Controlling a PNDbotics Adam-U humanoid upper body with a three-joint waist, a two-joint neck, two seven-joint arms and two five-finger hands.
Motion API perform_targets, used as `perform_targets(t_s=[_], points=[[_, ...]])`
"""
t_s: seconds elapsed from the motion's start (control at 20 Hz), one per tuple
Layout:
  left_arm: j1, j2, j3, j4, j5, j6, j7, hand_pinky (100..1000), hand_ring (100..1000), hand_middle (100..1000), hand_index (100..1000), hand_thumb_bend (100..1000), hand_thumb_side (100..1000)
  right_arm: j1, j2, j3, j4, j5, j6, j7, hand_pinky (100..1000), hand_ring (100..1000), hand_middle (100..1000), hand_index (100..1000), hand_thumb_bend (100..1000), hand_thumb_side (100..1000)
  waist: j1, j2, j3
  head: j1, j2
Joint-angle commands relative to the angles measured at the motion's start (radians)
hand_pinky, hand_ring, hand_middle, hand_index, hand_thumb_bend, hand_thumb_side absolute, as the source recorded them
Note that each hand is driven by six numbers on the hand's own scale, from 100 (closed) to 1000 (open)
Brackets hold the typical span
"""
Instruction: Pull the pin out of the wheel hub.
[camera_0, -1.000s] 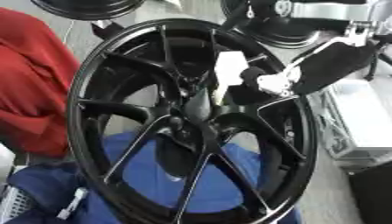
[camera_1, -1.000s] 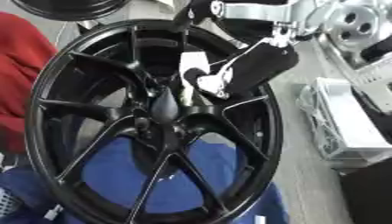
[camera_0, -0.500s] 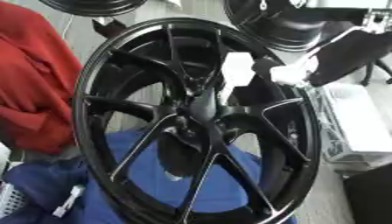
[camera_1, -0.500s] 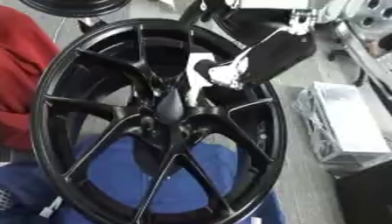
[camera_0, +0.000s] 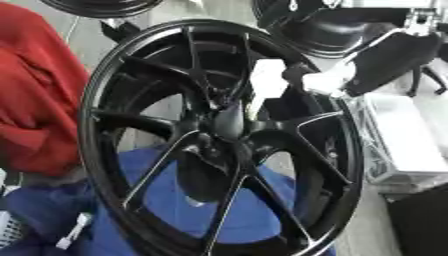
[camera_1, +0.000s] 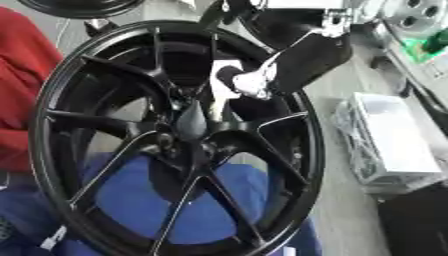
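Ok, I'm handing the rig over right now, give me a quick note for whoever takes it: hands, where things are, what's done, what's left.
Right hand: in from the upper right, over the wheel's upper right spokes, just short of the hub; too blurred to say whether the fingers are open or shut.
Left hand: not in view.
Black wheel: stands tilted on a blue cloth, with a red cloth to its left.
Hub: at the centre; the pin itself cannot be made out.
Done: reach toward the hub.
Left: confirm a grip on the pin, then pull it out.

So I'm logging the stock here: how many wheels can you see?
3. The big black wheel fills the middle; a dark one sits cut off at top left; another lies top right, behind the right hand. More may be hidden.
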Motion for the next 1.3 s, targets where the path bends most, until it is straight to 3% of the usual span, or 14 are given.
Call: perform_targets(t_s=[0.05, 1.3], points=[[-0.009, 0.026, 0.0, -0.022, -0.003, -0.005, 0.0, 706, 645, 582, 660, 398, 578, -0.015, -0.022, -0.004, -0.009, 0.006, 0.008, 0.006, 918, 933, 892, 934, 202, 487, 0.008, -0.013, 0.004, -0.027, -0.012], [-0.02, 0.025, 0.002, -0.022, -0.009, -0.007, 0.003, 705, 642, 578, 660, 405, 577, 0.003, -0.014, 0.014, -0.009, 0.027, 0.025, 0.018, 919, 934, 894, 937, 212, 509, 0.002, 0.021, 0.03, -0.054, -0.008]])
